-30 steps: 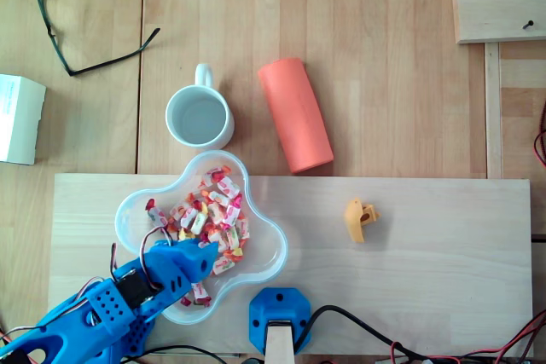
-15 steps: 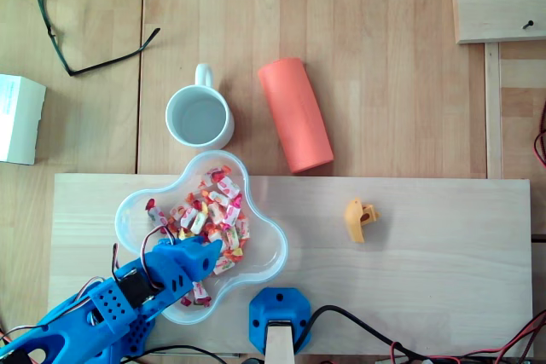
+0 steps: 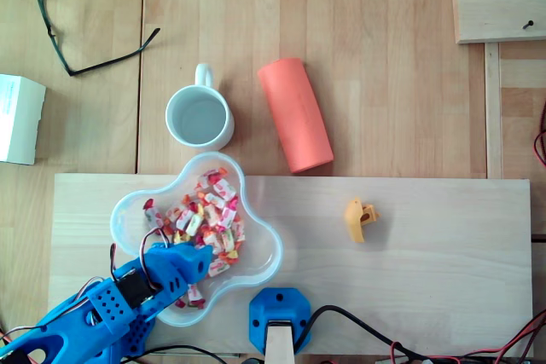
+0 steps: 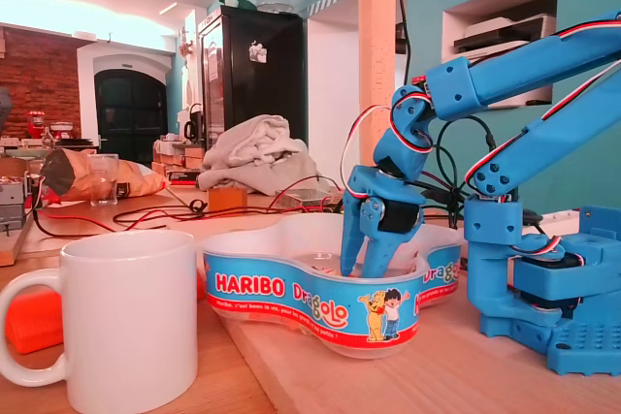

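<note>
Gripper is down inside the candy bowl, at its near-left part in overhead view, w/ tips among the sweets. Jaws slightly parted in fixed view; can't tell if a sweet's between. White mug sits just beyond the bowl, orange cyl. to the mug's right.

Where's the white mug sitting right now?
In the overhead view the white ceramic mug stands left of centre, just above the clear plastic tub of wrapped sweets in the picture, with the orange cylinder lying to its right.
</note>
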Controlling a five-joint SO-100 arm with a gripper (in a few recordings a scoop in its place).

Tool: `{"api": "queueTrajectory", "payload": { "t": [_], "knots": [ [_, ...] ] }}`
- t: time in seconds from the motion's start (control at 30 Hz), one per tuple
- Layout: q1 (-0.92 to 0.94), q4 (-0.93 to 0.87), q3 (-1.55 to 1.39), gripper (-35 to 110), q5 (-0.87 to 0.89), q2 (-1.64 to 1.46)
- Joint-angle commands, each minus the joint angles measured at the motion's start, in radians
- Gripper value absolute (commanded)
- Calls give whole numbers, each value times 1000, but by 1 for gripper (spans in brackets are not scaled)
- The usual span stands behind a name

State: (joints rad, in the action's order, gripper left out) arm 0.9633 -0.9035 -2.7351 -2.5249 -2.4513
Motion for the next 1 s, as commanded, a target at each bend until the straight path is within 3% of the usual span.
{"api": "queueTrajectory", "payload": {
  "t": [0.0,0.97],
  "knots": [
    [6,-38,8,18,-18,-8],
    [20,-35,-77,18,-14,8]
  ]
}}
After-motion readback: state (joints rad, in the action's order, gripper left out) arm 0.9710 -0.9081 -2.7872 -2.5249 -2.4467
